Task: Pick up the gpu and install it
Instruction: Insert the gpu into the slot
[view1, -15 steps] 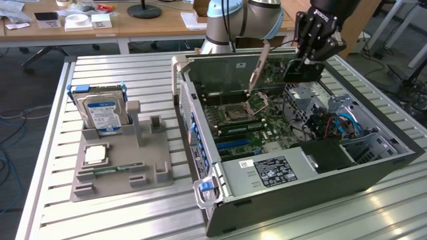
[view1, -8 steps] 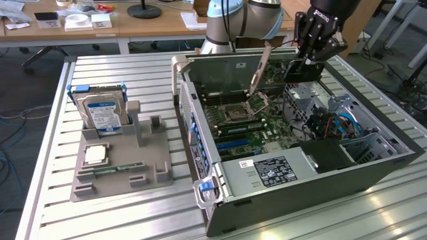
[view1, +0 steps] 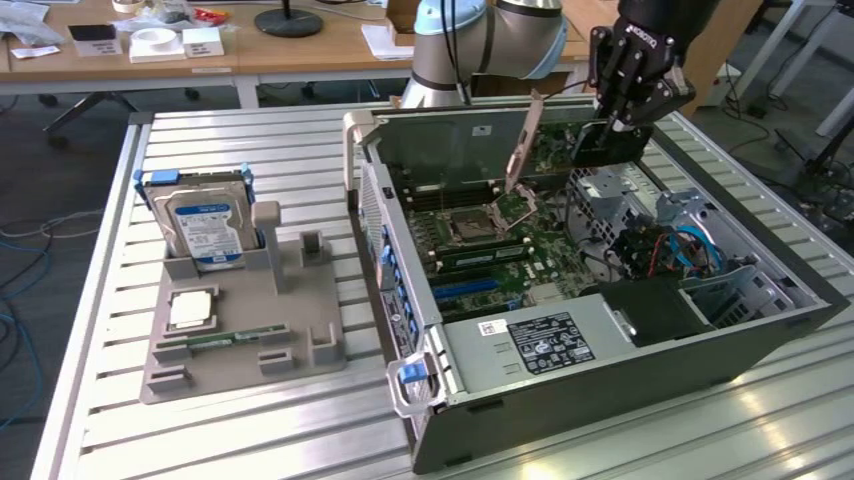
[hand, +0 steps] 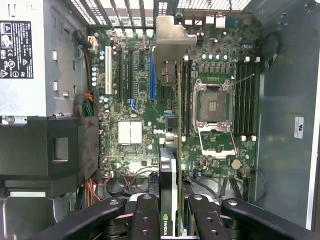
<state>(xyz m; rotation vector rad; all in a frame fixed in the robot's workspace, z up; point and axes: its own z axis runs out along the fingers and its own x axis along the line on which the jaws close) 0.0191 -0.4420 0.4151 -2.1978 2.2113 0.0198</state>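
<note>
Slatted metal counter (view1: 267, 430), open computer case (view1: 667, 370). Gripper (view1: 627, 100) was clamped on the gpu (view1: 607, 148), which hung edge-down directly beneath it over the motherboard (hand: 135, 100), its long axis parallel to the blue slot (hand: 151, 75) alongside.

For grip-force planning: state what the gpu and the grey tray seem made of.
The gpu: circuit board under a dark, likely plastic shroud; its bracket looks like bare metal, silvery with a dull sheen. The tray: probably plastic, even matte grey without glare.
</note>
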